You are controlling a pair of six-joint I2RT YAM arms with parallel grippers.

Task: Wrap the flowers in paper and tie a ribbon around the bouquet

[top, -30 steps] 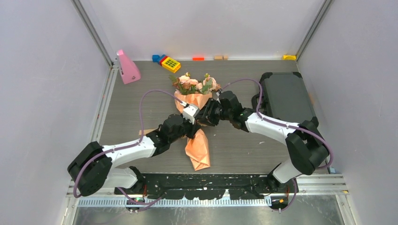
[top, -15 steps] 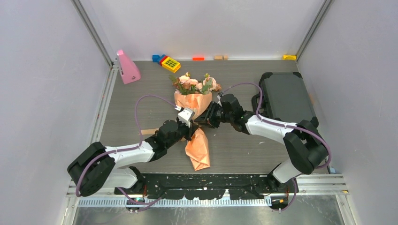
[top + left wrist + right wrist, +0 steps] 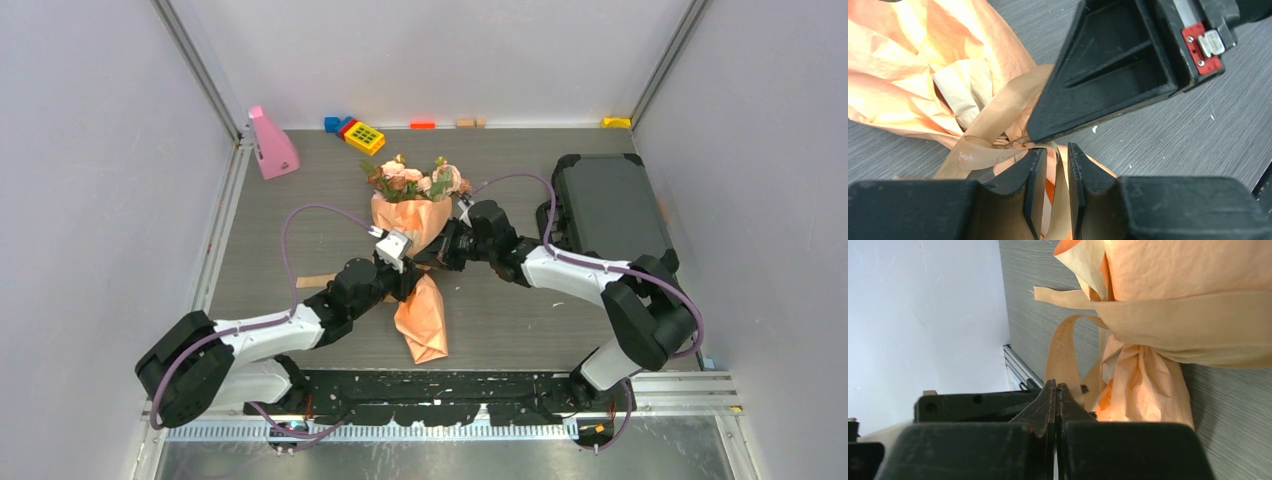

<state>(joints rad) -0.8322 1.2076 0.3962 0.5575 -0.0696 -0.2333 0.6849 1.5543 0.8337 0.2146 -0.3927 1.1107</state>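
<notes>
The bouquet lies in the middle of the table, with pink flowers [image 3: 415, 178] at the far end and a peach paper [image 3: 421, 325] cone pointing toward me. A tan ribbon [image 3: 1188, 325] is wound around the paper's narrow waist, with loops beside it [image 3: 1003, 107]. My left gripper [image 3: 1057, 150] is at the waist from the near left. Its jaws stand slightly open, and a ribbon strand runs loose between them. My right gripper [image 3: 1055, 385] comes in from the right, tip to tip with the left one [image 3: 1034, 135]. It is shut on a ribbon loop right at its tips.
A black case [image 3: 605, 205] lies at the right side of the table. A pink wedge-shaped object [image 3: 270, 145] and a yellow toy block [image 3: 363, 136] sit at the back left. Small coloured blocks line the back wall [image 3: 423, 125]. Purple cables arch over both wrists.
My right gripper has closed at the ribbon. My left gripper's jaws have parted a little, and that arm has drawn back slightly toward the near left. The bouquet has stayed put.
</notes>
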